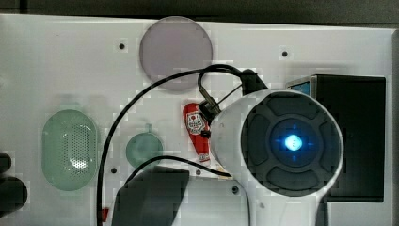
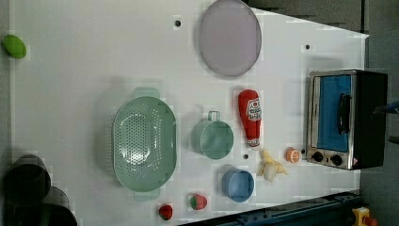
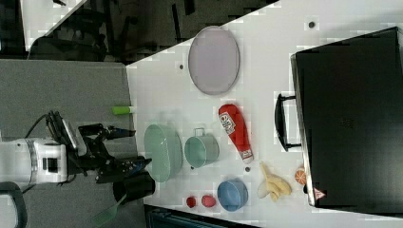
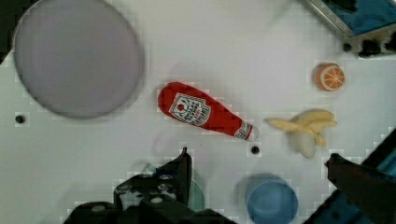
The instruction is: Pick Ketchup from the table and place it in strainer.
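Ketchup: elongated red plastic ketchup bottle lies flat on white bench.
Strainer: pale green oval perforated basket, apart.
Jaws: spread wide, holding nothing.

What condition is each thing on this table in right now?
Ketchup: lying flat on the table.
Strainer: upright, empty.
Green mug: upright, empty.
Blue cup: upright.
Banana: peeled.
Toaster oven: door closed.
Gripper: open, holding nothing.

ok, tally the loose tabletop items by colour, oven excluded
Red: 3, ketchup, two small fruits
Green: 3, strainer, mug, lime-like fruit
Blue: 1, cup
Purple: 1, plate
Yellow: 1, banana
Orange: 1, orange half
Total: 10
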`<action>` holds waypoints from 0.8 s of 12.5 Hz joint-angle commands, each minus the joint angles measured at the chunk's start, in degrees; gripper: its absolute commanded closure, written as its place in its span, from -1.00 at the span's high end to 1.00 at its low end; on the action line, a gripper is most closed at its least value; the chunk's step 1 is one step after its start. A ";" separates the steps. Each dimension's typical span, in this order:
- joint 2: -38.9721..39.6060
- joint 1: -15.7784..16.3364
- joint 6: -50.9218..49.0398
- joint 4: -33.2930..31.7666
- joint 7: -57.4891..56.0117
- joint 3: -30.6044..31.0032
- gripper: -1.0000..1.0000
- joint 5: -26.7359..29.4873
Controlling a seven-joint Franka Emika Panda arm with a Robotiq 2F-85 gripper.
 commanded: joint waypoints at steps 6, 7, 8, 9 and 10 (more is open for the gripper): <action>7.00 -0.19 14.38 -11.37 -35.81 4.74 1.00 0.08; 7.55 -0.18 17.29 -13.09 -40.55 4.84 1.00 0.07; 8.11 -0.18 20.27 -14.80 -44.86 4.85 1.00 0.07; 8.75 -0.17 23.26 -16.54 -48.90 4.86 1.00 0.06; 9.54 -0.11 26.22 -18.14 -52.51 4.93 1.00 0.05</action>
